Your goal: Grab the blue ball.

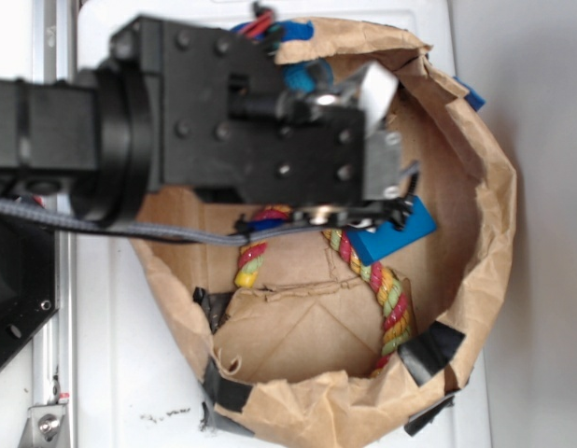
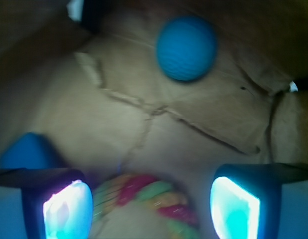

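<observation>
The small teal-blue textured rubber ball [image 2: 186, 48] is seen in the wrist view resting on the creased floor of the brown paper bag [image 1: 475, 233], well ahead of the black gripper [image 2: 151, 204]. The jaws are spread wide, with nothing held between them. The red-yellow-green twisted rope [image 2: 144, 199] lies just beneath them, and the flat bright-blue rectangular block [image 1: 396, 233] is found beside it.

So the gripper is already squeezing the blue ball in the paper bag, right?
Not quite. In the wrist view the gripper is open and holds nothing; the blue ball lies apart from it on the paper bag's floor, beyond the fingertips.
</observation>
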Robot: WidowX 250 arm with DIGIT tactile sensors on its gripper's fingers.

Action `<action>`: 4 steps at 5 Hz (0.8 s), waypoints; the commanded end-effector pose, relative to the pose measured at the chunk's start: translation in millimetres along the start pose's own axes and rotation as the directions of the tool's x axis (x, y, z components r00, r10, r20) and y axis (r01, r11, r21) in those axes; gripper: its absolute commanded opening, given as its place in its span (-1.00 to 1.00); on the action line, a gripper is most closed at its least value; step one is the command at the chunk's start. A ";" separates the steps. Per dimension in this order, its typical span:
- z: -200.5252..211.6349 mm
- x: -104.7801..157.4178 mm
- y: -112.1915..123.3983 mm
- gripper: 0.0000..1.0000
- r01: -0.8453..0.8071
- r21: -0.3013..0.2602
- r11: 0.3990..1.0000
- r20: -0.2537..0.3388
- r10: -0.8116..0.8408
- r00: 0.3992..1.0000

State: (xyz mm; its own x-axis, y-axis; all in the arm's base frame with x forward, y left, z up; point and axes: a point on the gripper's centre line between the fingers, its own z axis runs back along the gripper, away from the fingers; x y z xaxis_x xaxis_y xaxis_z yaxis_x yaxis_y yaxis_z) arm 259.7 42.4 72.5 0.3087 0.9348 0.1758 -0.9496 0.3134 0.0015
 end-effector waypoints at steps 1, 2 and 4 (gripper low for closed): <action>-6.3 35.2 5.6 1.00 -0.100 -0.031 0.994 0.028 0.101 0.995; -2.0 44.7 -2.5 1.00 -0.118 -0.034 0.992 0.027 0.119 0.992; -1.6 50.3 4.1 1.00 -0.123 -0.034 0.992 0.022 0.124 0.992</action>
State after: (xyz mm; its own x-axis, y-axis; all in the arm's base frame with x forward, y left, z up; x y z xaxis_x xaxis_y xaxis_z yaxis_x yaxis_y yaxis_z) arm 273.6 79.0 64.3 0.2190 0.9604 0.1724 -0.9750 0.2223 0.0000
